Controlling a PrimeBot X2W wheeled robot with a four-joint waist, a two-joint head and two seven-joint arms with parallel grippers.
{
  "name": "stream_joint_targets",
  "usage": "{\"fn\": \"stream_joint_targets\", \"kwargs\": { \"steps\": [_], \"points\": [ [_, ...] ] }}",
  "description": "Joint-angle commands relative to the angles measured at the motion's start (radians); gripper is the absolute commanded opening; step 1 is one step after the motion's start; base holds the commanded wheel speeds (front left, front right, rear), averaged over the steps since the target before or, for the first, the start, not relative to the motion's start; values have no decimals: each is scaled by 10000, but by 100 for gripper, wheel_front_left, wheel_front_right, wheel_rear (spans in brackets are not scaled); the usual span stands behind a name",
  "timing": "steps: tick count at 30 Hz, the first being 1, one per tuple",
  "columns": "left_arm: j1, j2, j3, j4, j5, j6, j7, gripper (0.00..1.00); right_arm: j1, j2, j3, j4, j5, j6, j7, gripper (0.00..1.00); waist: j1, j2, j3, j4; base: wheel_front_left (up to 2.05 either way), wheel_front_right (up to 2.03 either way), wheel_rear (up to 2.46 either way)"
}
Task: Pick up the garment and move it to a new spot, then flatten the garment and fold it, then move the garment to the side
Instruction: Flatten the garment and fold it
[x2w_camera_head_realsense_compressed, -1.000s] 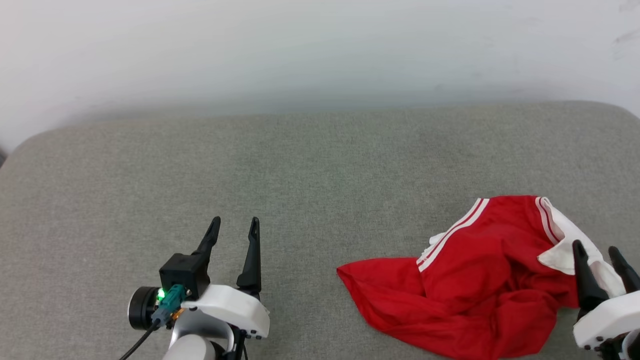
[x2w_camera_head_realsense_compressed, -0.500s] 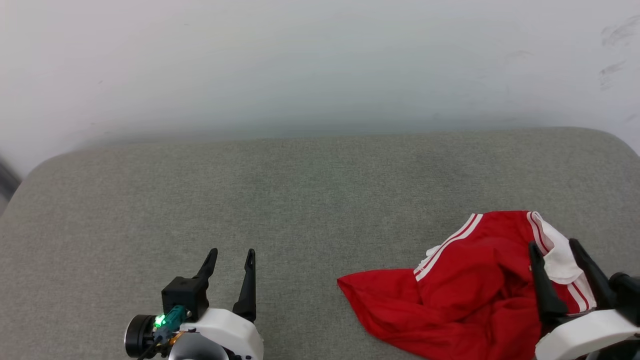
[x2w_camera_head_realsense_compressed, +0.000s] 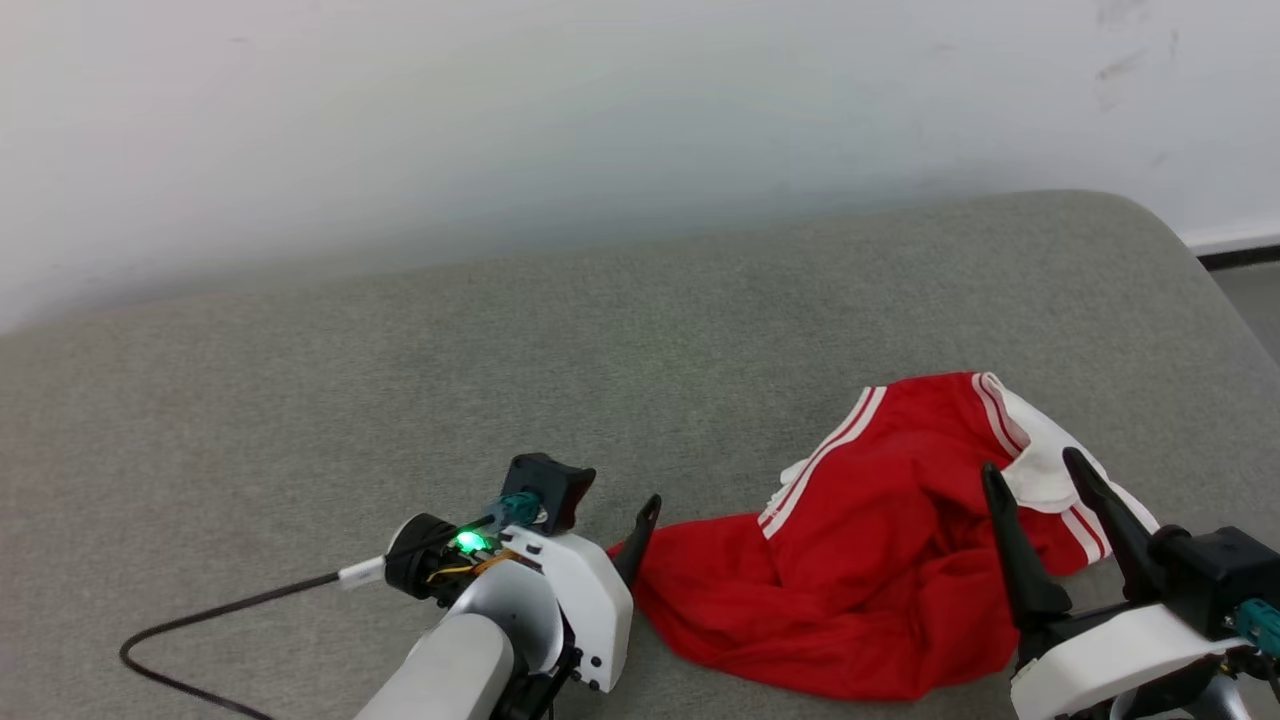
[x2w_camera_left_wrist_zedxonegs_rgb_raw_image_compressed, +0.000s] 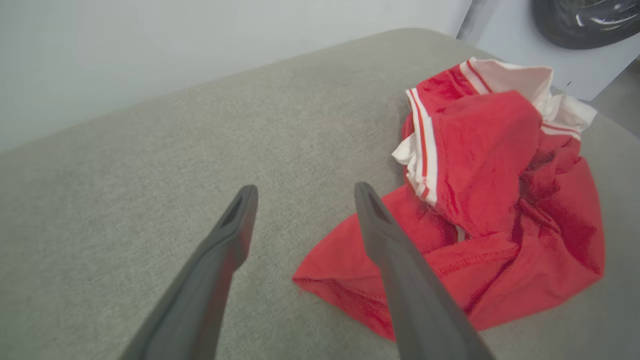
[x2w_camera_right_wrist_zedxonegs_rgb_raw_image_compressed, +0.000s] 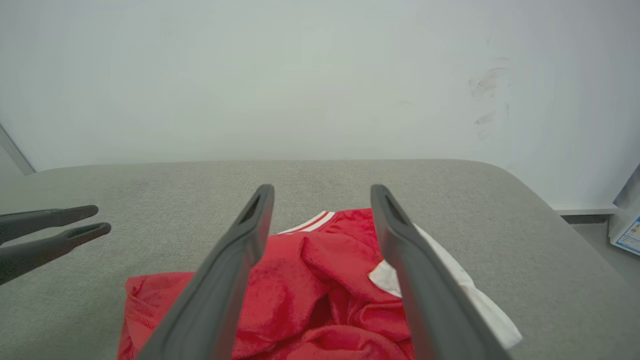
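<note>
The garment (x2w_camera_head_realsense_compressed: 880, 570) is a crumpled red shirt with white striped trim, lying on the right part of a grey cushion (x2w_camera_head_realsense_compressed: 400, 350). My left gripper (x2w_camera_left_wrist_zedxonegs_rgb_raw_image_compressed: 306, 192) is open beside the garment's (x2w_camera_left_wrist_zedxonegs_rgb_raw_image_compressed: 490, 150) left corner. One of its fingers (x2w_camera_head_realsense_compressed: 642, 530) is right at that red corner; whether it touches the cloth I cannot tell. My right gripper (x2w_camera_head_realsense_compressed: 1032, 465) stands open over the garment's right side, near the white sleeve. In the right wrist view the garment (x2w_camera_right_wrist_zedxonegs_rgb_raw_image_compressed: 300, 280) lies between and below the open right gripper (x2w_camera_right_wrist_zedxonegs_rgb_raw_image_compressed: 322, 192), and the left gripper (x2w_camera_right_wrist_zedxonegs_rgb_raw_image_compressed: 99, 220) shows at the far left.
A white wall runs behind the cushion. The cushion's rounded right edge (x2w_camera_head_realsense_compressed: 1200, 250) drops to the floor. A black cable (x2w_camera_head_realsense_compressed: 230, 610) trails from my left wrist. A white appliance with a dark round part (x2w_camera_left_wrist_zedxonegs_rgb_raw_image_compressed: 575, 25) stands past the garment. A box (x2w_camera_right_wrist_zedxonegs_rgb_raw_image_compressed: 627, 227) sits at the right.
The head camera has shifted. My left gripper has swung right to the garment's left corner. My right gripper has moved left over the garment. The garment itself lies as before.
</note>
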Motion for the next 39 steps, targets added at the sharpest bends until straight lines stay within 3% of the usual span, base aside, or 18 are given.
{"fn": "stream_joint_targets", "kwargs": {
  "steps": [1, 7, 14, 15, 16, 17, 22, 26, 33, 39],
  "points": [
    [-295, -13, -190, 295, -71, -246, 421, 100, -165, 18, 65, 12, 11, -3, -64, 100, 0, -1, 320, -367, 0, 0, 0],
    [-1277, 245, -929, 1453, -135, -1021, 2658, 100, -489, -103, 326, 114, 138, -3, -163, 100, 0, -1, 849, -912, 0, 0, 0],
    [-1684, 721, -1985, 2520, -285, -1414, 5504, 100, -808, -91, 586, 234, 200, -3, -419, 100, 0, -1, 1276, -1245, 0, 0, 0],
    [-1695, 773, -2187, 2555, -344, -1442, 5819, 79, -842, -97, 628, 253, 196, -3, -453, 100, 0, -1, 1302, -1277, 0, 0, 0],
    [-1674, 782, -2321, 2515, -458, -1483, 6016, 9, -847, -101, 667, 283, 204, -3, -493, 100, 0, -1, 1327, -1298, 0, 0, 0],
    [-1647, 780, -2469, 2463, -569, -1499, 6181, 0, -858, -123, 709, 313, 206, -3, -527, 100, 0, -1, 1344, -1305, 0, 0, 0],
    [-1798, 1067, -2505, 1851, -678, -1469, 5810, 0, -917, -168, 739, 432, 235, -3, -667, 100, 0, -1, 1301, -1143, 0, 0, 0],
    [-1897, 1335, -2113, 1175, -592, -1106, 5073, 0, -786, -216, 652, 456, 280, -3, -684, 100, 0, -1, 1141, -718, 0, 0, 0],
    [-1241, 1858, -1219, -328, -757, -43, 4024, 0, -514, -283, 372, 238, 237, -3, -496, 100, 0, -1, 823, 274, 0, 0, 0],
    [445, 2434, -242, -1612, -1387, 1198, 3599, 0, -191, -231, 120, -99, 137, -3, -322, 100, 0, -1, 602, 948, 0, 0, 0]
  ]
}}
